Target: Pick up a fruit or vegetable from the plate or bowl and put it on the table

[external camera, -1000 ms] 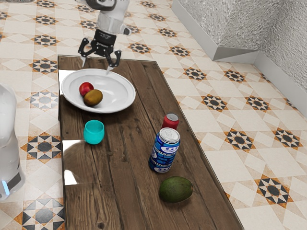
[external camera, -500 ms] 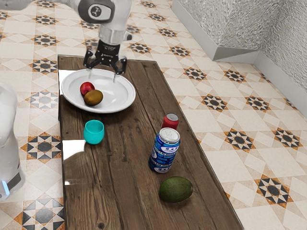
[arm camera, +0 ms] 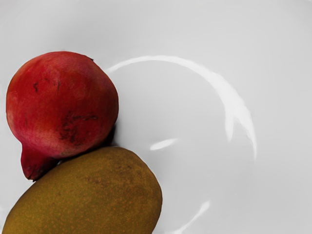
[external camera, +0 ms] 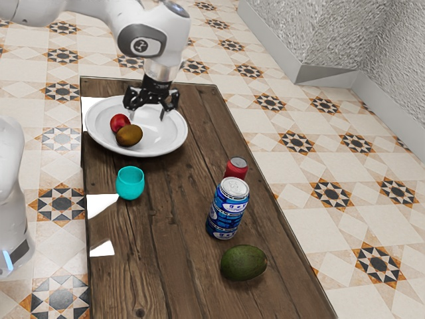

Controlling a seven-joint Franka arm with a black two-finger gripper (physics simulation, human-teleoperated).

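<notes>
Though oblong, mango point(arm camera: 92, 195) broadside to pomegranate point(arm camera: 63, 102).

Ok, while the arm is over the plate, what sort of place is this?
Probably a simulated dining or living room: there is a patterned tile floor, a rough grey wall and a wooden table with a plate on it.

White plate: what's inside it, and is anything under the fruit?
A red fruit and a brownish-yellow one, side by side. They cover the plate beneath them, so I can't tell.
</notes>
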